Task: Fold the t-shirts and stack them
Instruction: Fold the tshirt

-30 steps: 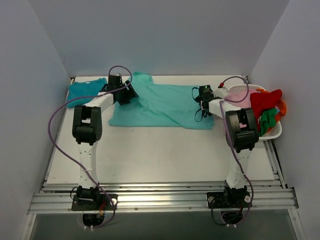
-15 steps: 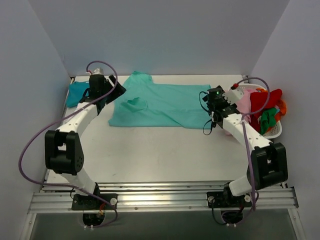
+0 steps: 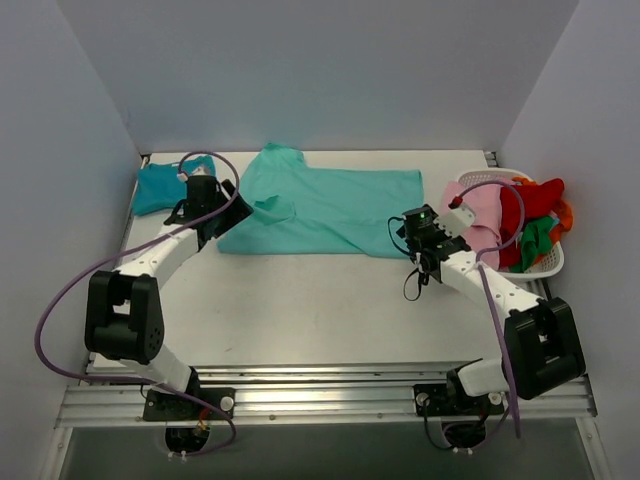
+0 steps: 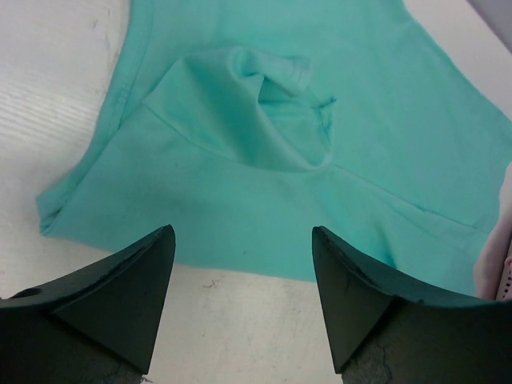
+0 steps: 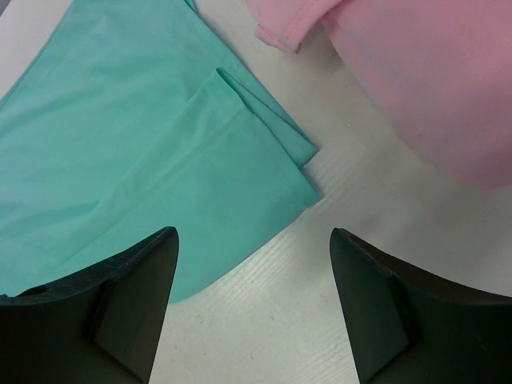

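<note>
Left end effector [image 4: 242, 234] and right end effector [image 5: 254, 235] spread empty, perhaps just above turquoise t-shirt [image 3: 330, 205] corners.

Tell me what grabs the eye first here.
A light turquoise t-shirt lies spread across the far side of the table. The left end effector and right end effector hang open at its two ends. A basket of bright clothes sits at the right edge.
</note>
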Motion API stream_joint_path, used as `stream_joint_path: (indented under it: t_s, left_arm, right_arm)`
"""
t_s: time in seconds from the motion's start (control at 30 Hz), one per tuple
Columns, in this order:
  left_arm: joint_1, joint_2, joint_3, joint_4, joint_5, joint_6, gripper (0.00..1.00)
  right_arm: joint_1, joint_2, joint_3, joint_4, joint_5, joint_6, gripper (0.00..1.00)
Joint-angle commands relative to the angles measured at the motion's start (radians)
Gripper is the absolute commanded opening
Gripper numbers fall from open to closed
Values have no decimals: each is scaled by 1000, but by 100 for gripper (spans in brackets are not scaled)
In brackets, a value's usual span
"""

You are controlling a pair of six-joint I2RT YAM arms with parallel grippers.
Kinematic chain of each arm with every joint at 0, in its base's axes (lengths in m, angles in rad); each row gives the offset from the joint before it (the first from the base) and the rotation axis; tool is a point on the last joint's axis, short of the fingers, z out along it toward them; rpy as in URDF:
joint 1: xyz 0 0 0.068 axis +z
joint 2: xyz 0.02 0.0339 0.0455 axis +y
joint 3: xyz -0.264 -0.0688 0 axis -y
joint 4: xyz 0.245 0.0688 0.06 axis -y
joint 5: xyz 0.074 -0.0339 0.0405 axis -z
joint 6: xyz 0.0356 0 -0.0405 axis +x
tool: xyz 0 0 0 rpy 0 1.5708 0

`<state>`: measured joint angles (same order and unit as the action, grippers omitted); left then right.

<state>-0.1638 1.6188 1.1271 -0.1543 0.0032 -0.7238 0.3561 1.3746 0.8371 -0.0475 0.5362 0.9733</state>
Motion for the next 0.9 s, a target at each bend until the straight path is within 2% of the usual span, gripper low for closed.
stream_joint_path:
  t_s: [0.0, 0.13, 0.4, 0.67, 0.87]
  left_arm:
    - [-37, -53, -36, 50, -11, -23, 78]
    - [-81, -42, -81, 87, -29, -25, 77]
    - [-105, 26, -78, 104, -39, -11, 76]
    - [-103, 95, -59, 125, -34, 7, 75]
    - [-97, 133, -53, 137, -26, 15, 75]
  right_arm:
    - [0, 1, -26, 20, 39, 19, 72]
    - [-26, 81, -9, 87, 50, 1, 68]
    - [-114, 289, 120, 166, -27, -48, 47]
    - [-124, 426, 264, 181, -33, -73, 40]
    - [-124, 517, 313, 196, -54, -74, 38]
